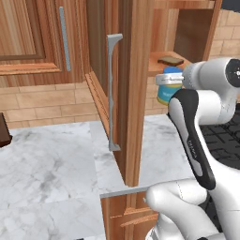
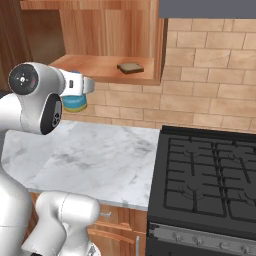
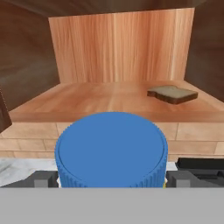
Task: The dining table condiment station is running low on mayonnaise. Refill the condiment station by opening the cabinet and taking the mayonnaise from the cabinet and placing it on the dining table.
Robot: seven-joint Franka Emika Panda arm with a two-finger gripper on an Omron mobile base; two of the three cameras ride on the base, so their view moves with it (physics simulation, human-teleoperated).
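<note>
Gripper (image 3: 112, 179): we see its tips flanking the jar at the hand view's bottom, seemingly clamped on it.
Mayonnaise (image 3: 112, 149): blue lid low centre, in front of the shelf edge.
Cabinet (image 3: 118, 98): open; brown slice (image 3: 172, 94) on its shelf, right of centre.
Door handle (image 1: 112, 93): centre of left base view.

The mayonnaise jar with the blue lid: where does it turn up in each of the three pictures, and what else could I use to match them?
Left base view: the mayonnaise at upper right, just behind the arm's white wrist, in front of the shelf edge.
Right base view: upper left, partly hidden by the wrist.
Hand view: bottom centre, blue lid between the fingertips.
Shared landmark: the flat brown slice on the cabinet shelf.
</note>
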